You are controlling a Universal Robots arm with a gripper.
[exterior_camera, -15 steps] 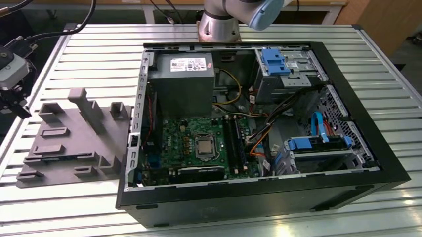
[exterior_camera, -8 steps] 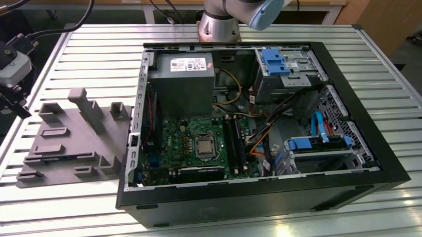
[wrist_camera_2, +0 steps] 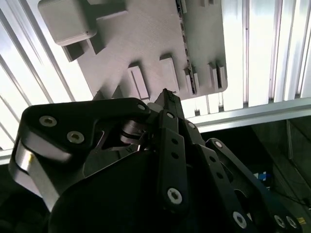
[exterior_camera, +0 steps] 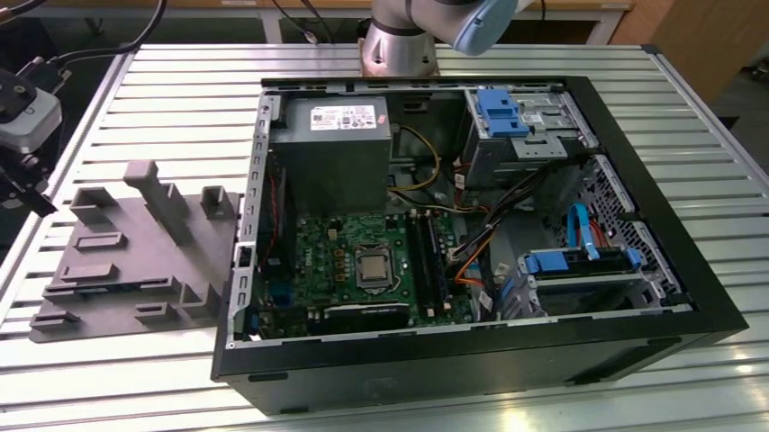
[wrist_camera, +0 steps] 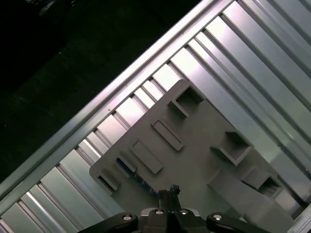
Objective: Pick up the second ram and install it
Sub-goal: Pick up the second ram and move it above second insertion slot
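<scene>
The second ram (wrist_camera: 132,173) is a thin dark bluish strip lying in a groove of the gray moulded fixture (wrist_camera: 204,145), near the end closest to the table's edge. My gripper (wrist_camera: 172,190) hovers above the fixture close to that strip, its black fingers pressed together with nothing between them. The second wrist view shows the same fingertips (wrist_camera_2: 167,97) meeting over the fixture (wrist_camera_2: 146,43). In the exterior view the gripper (exterior_camera: 31,191) hangs at the far left, beside the fixture (exterior_camera: 132,261). The motherboard's long black memory slots (exterior_camera: 426,259) lie inside the open computer case (exterior_camera: 673,270).
The case fills the middle and the exterior view's right of the slatted metal table (exterior_camera: 157,99), with cables, a power supply (exterior_camera: 334,135) and blue drive bays (exterior_camera: 577,263) inside. The fixture's upright posts (exterior_camera: 157,193) stand near the gripper. The table's edge (wrist_camera: 97,111) runs close by.
</scene>
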